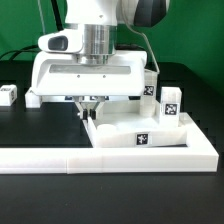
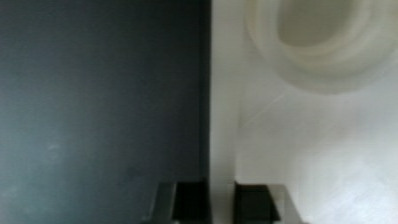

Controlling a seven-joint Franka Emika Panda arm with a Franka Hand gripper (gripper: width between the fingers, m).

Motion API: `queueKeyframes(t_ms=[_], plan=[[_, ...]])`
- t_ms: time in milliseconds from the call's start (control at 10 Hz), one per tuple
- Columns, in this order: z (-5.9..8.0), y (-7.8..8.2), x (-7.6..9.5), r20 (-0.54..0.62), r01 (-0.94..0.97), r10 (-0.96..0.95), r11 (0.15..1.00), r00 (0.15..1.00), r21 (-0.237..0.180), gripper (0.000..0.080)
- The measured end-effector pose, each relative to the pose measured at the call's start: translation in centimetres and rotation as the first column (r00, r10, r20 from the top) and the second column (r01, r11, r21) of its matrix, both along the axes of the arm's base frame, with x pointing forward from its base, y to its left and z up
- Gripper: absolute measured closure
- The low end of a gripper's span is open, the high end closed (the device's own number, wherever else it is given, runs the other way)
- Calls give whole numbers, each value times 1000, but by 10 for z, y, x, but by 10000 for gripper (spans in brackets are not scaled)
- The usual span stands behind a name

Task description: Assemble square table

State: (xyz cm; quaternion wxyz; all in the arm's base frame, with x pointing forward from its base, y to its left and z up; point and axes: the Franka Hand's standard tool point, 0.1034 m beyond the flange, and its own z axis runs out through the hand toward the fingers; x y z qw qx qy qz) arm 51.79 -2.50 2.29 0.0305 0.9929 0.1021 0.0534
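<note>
The square white tabletop lies flat in the corner of the low white L-shaped wall, with a tag on its front edge. My gripper points straight down at the tabletop's left edge. In the wrist view its two dark fingers stand close together, one on each side of the thin edge of the tabletop, and grip it. A round recess shows in the tabletop's surface. One tagged white leg stands on the tabletop on the exterior view's right. A second leg stands beside it, and a third leg lies at the far left.
The L-shaped wall runs along the front and up the exterior view's right side of the tabletop. The black table surface lies to the left of the tabletop. The arm's wide white body hangs over the tabletop's rear.
</note>
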Motion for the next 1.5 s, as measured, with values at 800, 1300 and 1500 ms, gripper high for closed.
queueKeyframes(t_ms=[800, 1300, 1500], plan=[[12, -2, 25, -19, -452, 452, 887, 892, -95, 741], [17, 7, 50, -75, -736, 735, 661, 674, -145, 741], [17, 6, 50, -82, -757, 755, 637, 651, -147, 741]])
